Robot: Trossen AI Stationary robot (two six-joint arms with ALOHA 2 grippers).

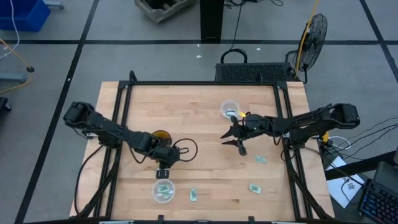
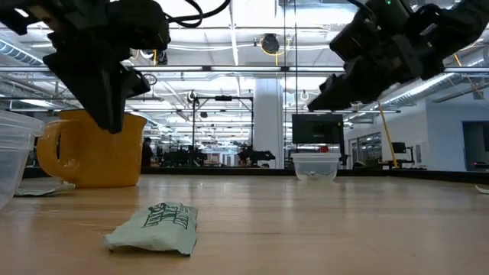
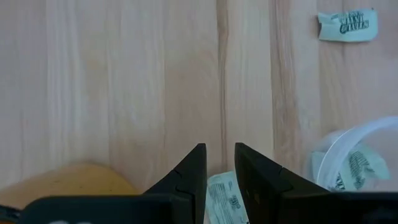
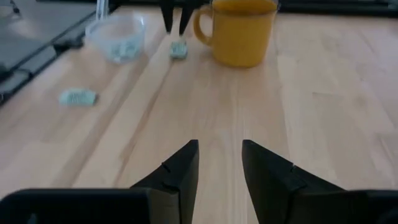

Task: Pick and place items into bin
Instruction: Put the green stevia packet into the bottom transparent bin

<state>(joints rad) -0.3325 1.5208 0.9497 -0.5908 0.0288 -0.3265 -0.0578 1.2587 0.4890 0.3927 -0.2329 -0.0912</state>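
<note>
Small pale green-and-white packets lie flat on the wooden table: one point(image 1: 194, 195) near the front edge, which is also the nearest in the low view point(image 2: 157, 225), and two at the right point(image 1: 254, 187) point(image 1: 260, 159). My left gripper point(image 1: 163, 169) is open, pointing down a little above another packet point(image 3: 222, 196), which lies on the table beside a clear cup point(image 1: 163, 191) holding packets. The right wrist view shows this packet point(image 4: 179, 48) below the fingertips. My right gripper point(image 1: 235, 142) is open and empty above the table's middle right.
An amber-orange cup point(image 1: 160, 135) stands just behind my left gripper. A second clear cup point(image 1: 230, 109) stands near the far edge. Black rails point(image 1: 124, 124) run along the table's left and right sides. Bare wood point(image 1: 205, 168) lies between the arms.
</note>
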